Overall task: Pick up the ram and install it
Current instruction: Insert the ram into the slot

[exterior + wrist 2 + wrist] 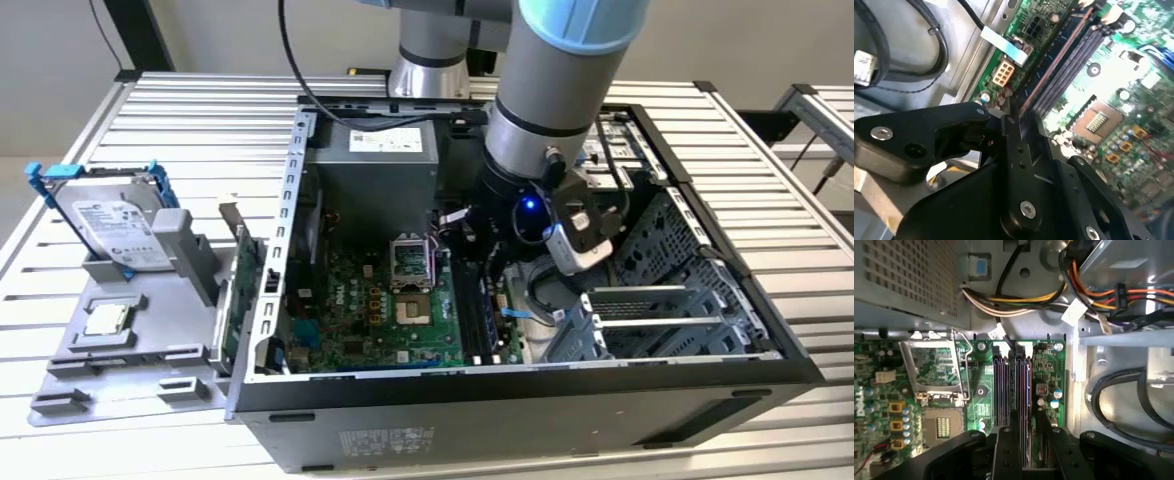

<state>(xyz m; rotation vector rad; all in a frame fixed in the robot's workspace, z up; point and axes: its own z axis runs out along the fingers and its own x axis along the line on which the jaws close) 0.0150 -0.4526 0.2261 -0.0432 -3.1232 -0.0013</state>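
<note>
- The robot arm reaches down from above, and its wrist is tipped a little.
- The black gripper points down.
- Its two fingers sit close together, squeezing a thin stick between them.

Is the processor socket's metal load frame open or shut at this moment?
Open. In the first wrist view the load frame stands flipped up off the socket, whose contact grid lies bare; the exterior view shows it raised too.

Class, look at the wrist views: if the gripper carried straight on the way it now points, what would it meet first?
Most likely the memory slots on the motherboard: the gripper sits directly over them, seemingly with the ram edge-on beneath it. Depth is unclear.
</note>
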